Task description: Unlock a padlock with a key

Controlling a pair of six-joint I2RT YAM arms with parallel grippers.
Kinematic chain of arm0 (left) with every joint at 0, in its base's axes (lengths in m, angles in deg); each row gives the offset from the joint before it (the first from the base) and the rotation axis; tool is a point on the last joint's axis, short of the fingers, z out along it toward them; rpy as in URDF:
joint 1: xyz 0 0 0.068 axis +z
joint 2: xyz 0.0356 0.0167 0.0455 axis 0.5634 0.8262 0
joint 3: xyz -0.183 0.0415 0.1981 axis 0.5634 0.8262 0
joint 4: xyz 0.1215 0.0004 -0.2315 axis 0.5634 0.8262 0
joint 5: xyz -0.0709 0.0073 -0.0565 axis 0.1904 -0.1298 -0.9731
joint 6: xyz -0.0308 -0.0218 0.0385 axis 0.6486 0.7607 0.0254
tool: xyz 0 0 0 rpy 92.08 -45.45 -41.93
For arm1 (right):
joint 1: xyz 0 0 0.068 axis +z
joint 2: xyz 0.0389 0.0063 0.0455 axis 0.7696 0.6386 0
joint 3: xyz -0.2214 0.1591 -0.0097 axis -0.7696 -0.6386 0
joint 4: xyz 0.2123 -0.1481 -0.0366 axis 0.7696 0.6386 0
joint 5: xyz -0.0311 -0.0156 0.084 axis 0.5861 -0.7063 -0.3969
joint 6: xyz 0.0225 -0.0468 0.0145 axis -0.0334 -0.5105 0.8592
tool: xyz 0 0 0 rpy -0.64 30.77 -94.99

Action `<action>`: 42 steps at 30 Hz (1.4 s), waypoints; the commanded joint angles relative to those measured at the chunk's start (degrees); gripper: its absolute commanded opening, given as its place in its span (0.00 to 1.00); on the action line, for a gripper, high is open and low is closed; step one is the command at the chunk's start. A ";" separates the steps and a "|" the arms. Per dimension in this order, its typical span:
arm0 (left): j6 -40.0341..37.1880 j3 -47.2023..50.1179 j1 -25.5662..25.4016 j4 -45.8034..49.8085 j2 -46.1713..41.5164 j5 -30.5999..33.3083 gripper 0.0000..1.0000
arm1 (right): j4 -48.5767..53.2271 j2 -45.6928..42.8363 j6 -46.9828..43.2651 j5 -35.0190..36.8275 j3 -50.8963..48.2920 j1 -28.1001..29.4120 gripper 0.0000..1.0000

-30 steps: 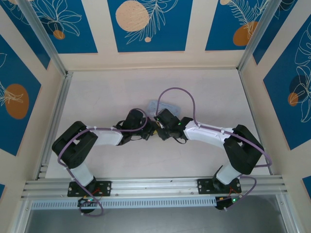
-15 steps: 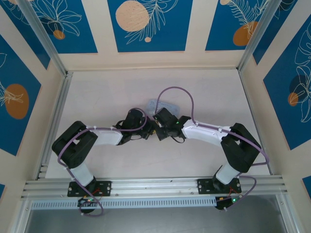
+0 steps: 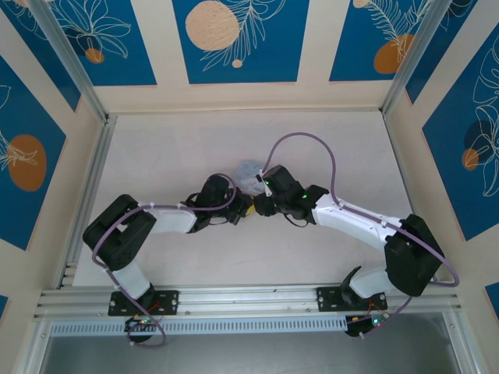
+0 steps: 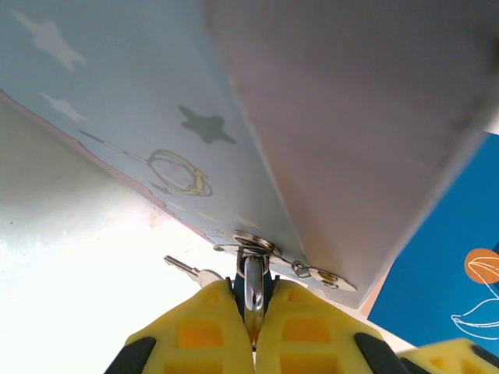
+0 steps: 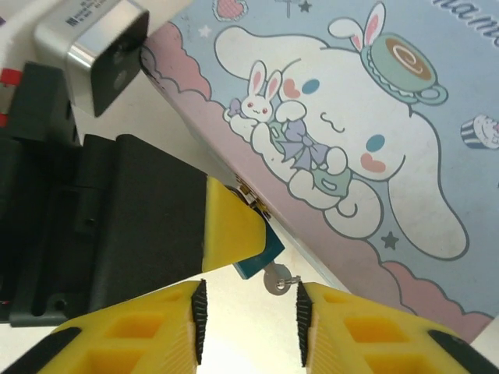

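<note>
The teal padlock (image 5: 263,251) hangs by its shiny shackle (image 4: 253,282) from the hasp of a pale blue cartoon tin (image 5: 366,148). My left gripper (image 4: 253,294) is shut on the padlock, one yellow finger (image 5: 230,230) covering most of its body. The key (image 5: 274,280) shows its round head at the padlock's lower end. A thin key blade (image 4: 185,269) pokes out left of my left fingers. My right gripper (image 5: 248,323) is open just below the key head, touching nothing. From above, the left gripper (image 3: 242,209) and the right gripper (image 3: 258,204) meet at the tin (image 3: 251,168).
The tin lies on the white table (image 3: 171,156), just beyond both grippers. Aluminium rails (image 3: 86,187) and patterned walls fence the table on three sides. A purple cable (image 3: 304,140) loops above the right wrist.
The right arm has swung its elbow out to the right and its wrist has shifted right and farther back. The left arm has kept still on the padlock.
</note>
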 commanded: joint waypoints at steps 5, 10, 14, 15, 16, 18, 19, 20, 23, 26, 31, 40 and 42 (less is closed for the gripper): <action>0.06 -0.65 -0.07 0.57 -2.35 -2.18 0.00 | 0.33 2.65 -3.95 1.54 -1.03 1.88 0.39; -0.09 -0.85 0.07 0.85 -2.53 -2.47 0.00 | 1.01 5.41 -6.05 5.22 -0.02 4.21 0.39; -0.05 -0.82 0.15 0.94 -2.61 -2.64 0.00 | 1.65 8.19 -6.65 9.11 1.12 5.36 0.39; -0.04 -0.82 0.12 0.86 -2.65 -2.60 0.00 | 1.83 8.88 -6.60 10.29 1.39 5.55 0.38; -0.08 -0.83 0.16 0.85 -2.64 -2.60 0.00 | 1.91 9.50 -6.71 11.45 1.67 5.77 0.39; -0.06 -0.82 0.18 0.83 -2.65 -2.73 0.00 | 1.77 10.34 -6.84 13.43 1.87 6.15 0.38; -0.11 -0.84 0.20 0.74 -2.64 -2.81 0.00 | 1.51 10.71 -6.88 14.33 1.95 6.30 0.38; -0.09 -0.83 0.20 0.76 -2.70 -2.85 0.00 | 1.33 10.99 -6.85 15.06 2.01 6.42 0.38; -0.15 -0.87 0.26 0.76 -2.71 -2.97 0.00 | 0.75 11.77 -6.51 17.74 2.21 6.88 0.38; -0.16 -0.82 0.27 0.76 -2.82 -3.14 0.00 | 0.10 12.56 -5.84 21.39 2.48 7.34 0.37; -0.13 -0.65 0.32 0.68 -2.86 -3.24 0.00 | -0.88 13.37 -3.01 27.29 2.57 7.75 0.33; -0.12 -0.50 0.36 0.68 -2.83 -3.26 0.00 | -2.83 13.05 0.02 25.77 2.97 7.71 0.18; -0.22 -0.52 0.35 0.76 -2.76 -3.34 0.00 | -2.96 12.77 0.18 23.52 3.27 7.67 0.14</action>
